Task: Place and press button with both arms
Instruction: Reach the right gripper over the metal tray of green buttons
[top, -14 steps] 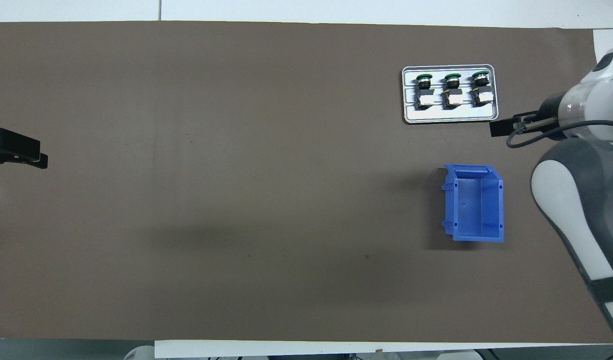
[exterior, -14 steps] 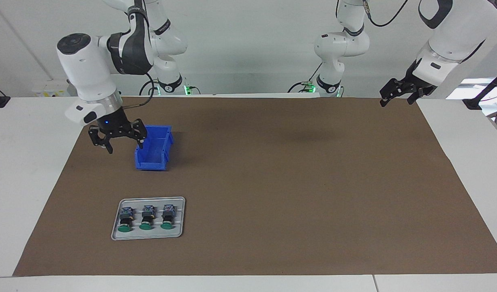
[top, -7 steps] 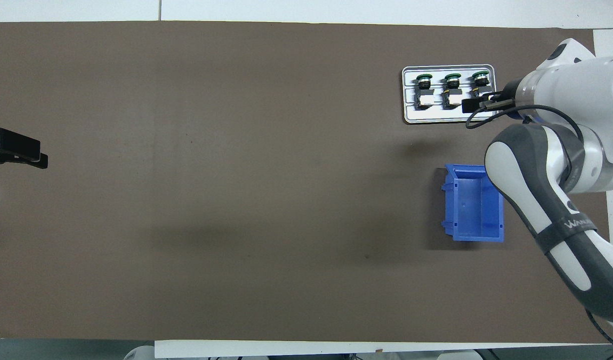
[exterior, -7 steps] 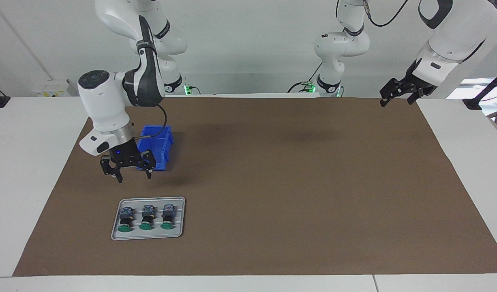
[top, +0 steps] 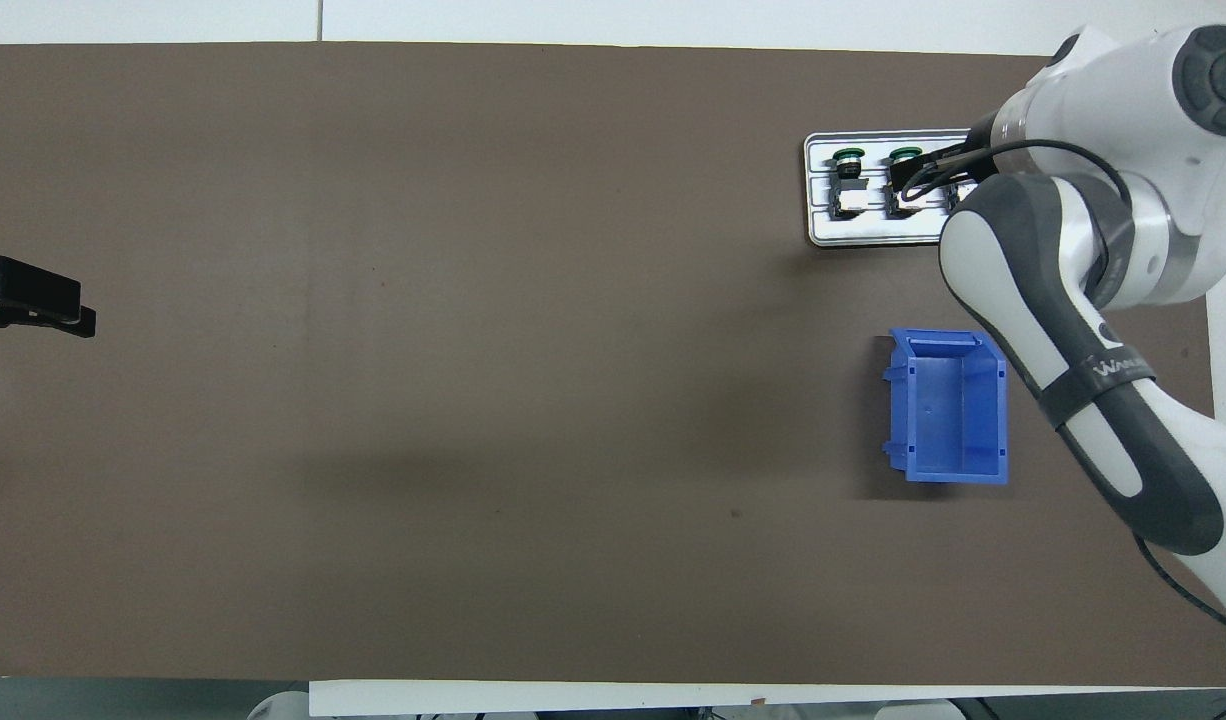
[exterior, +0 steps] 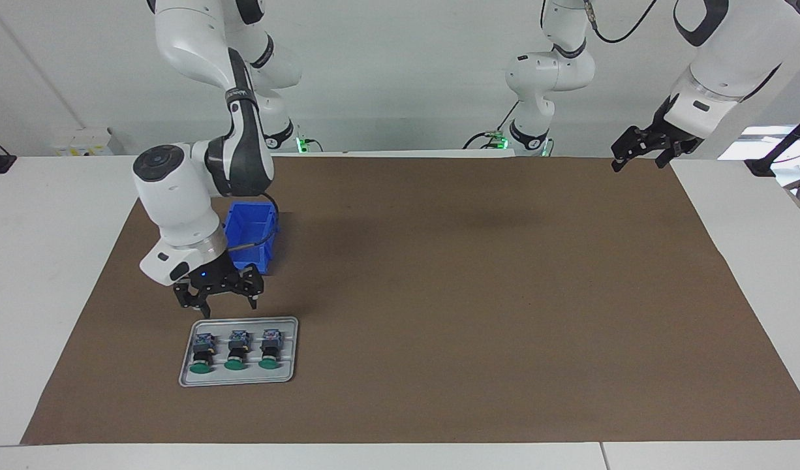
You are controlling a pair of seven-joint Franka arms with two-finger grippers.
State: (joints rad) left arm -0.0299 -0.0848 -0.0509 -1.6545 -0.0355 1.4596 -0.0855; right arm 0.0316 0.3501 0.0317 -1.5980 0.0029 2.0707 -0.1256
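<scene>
Even, bright light falls from above. Soft blurred shadows lie on the brown mat [exterior: 439, 294] beside the blue bin [exterior: 250, 238]. Both views are sharp, without glare.

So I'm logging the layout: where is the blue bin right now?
The blue bin sits on the brown mat toward the right arm's end of the table, nearer to the robots than the tray of buttons, partly hidden by the right arm in the facing view.
</scene>
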